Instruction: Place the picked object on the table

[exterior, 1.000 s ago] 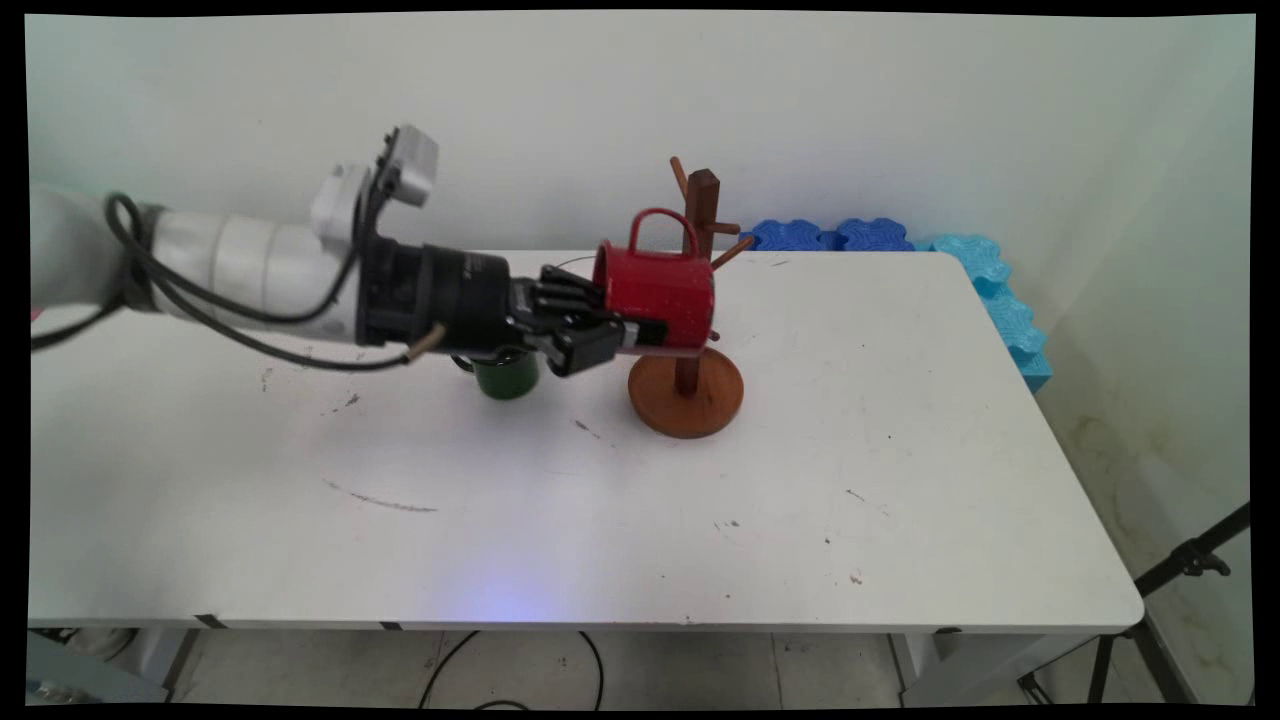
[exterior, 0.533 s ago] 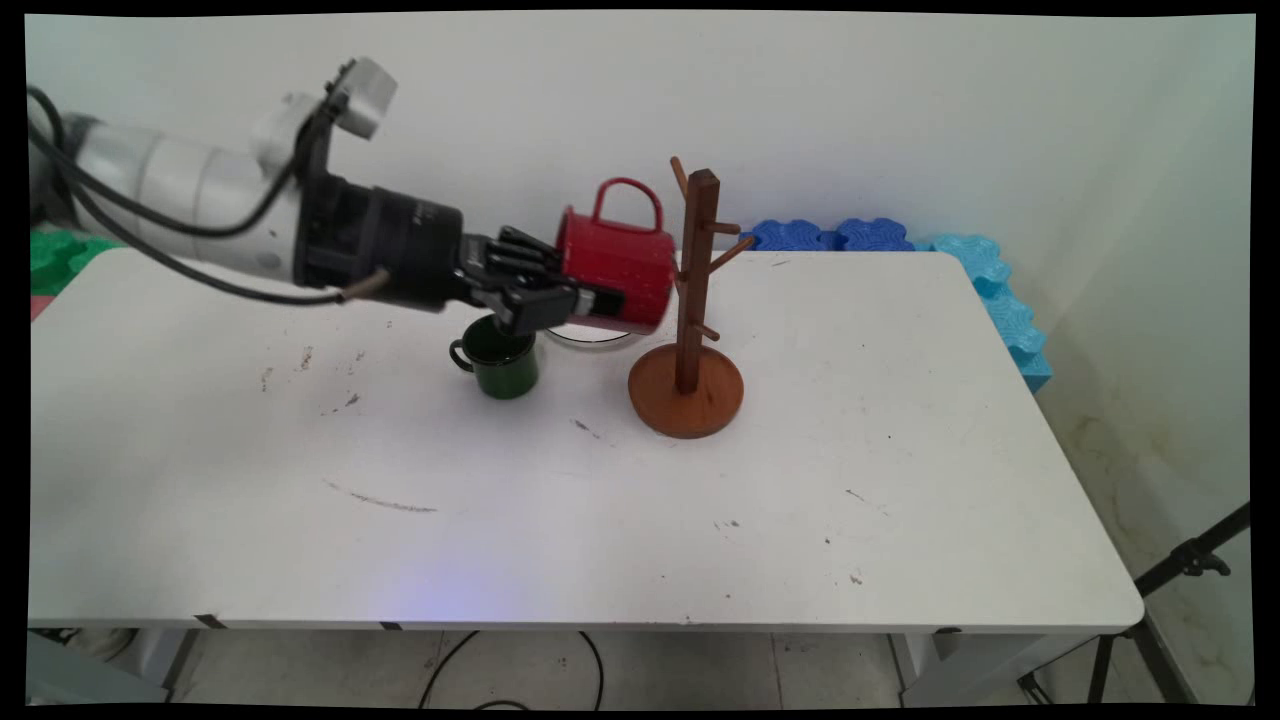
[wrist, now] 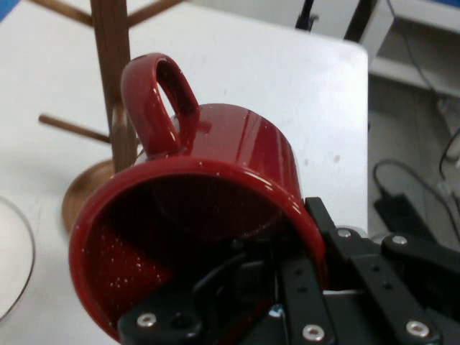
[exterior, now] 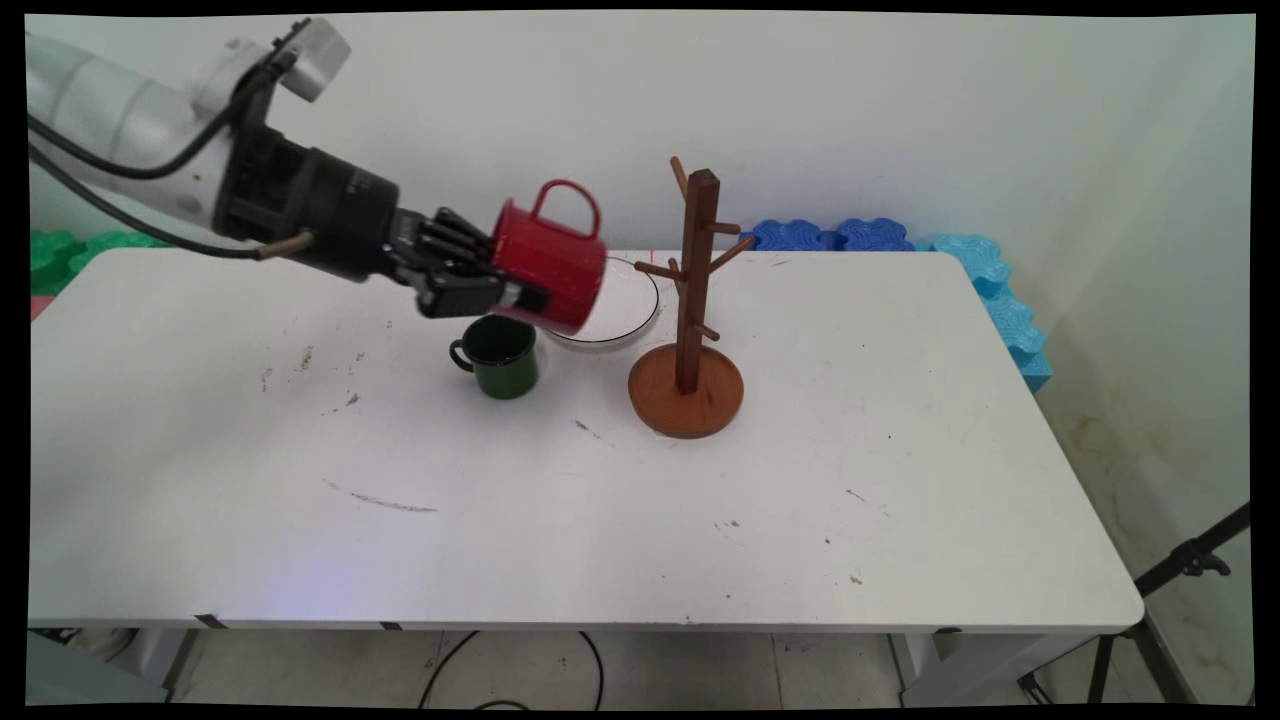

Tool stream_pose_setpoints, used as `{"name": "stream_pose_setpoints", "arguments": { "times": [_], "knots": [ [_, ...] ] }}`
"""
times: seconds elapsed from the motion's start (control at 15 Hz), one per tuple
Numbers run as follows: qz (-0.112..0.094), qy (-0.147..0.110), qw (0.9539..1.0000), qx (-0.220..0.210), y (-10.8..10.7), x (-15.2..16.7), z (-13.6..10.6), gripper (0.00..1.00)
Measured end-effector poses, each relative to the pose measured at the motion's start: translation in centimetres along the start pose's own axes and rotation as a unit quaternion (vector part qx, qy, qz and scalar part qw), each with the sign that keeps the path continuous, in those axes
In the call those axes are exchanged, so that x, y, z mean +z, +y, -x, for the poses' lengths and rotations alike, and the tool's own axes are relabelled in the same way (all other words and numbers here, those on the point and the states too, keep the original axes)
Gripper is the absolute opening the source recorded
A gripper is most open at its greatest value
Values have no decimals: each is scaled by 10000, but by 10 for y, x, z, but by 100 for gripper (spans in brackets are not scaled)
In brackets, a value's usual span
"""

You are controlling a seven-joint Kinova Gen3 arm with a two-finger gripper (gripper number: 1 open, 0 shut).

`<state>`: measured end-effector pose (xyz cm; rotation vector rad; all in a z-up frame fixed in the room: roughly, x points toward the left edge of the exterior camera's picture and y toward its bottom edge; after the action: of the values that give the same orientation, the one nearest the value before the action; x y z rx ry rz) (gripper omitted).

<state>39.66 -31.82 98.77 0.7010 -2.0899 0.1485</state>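
My gripper is shut on the rim of a red mug, one finger inside it and one outside. The mug lies on its side in the air, handle up, its mouth towards the hand. It hangs just above a small green mug that stands upright on the table. A wooden mug tree with bare pegs stands to the right, apart from the red mug; in the hand view the wooden mug tree rises behind the mug's handle.
A white plate with a dark rim lies behind the red mug, left of the tree. Blue foam blocks line the table's far right edge, green ones the far left. A black tripod leg stands at lower right.
The arm has drawn back to the left and upwards with the red mug, away from the mug tree. The plate behind is now partly uncovered.
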Motion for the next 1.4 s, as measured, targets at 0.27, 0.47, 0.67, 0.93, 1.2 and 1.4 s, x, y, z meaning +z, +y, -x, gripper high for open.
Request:
{"name": "stream_pose_setpoints", "arguments": {
  "times": [0.27, 0.47, 0.67, 0.93, 1.2, 1.4],
  "knots": [
    [17, -646, 9976, 244, -6, -21, 0, 0],
    [-49, -1115, 9931, 353, -10, -27, 2, 0],
    [-150, -1655, 9847, 528, -17, -21, 2, 0],
    [-299, -2369, 9683, 741, -27, -1, 0, 0],
    [-355, -2990, 9498, 854, -34, 23, 1, 0],
    [-319, -3317, 9385, 905, -36, 43, 4, 0]
  ]
}}
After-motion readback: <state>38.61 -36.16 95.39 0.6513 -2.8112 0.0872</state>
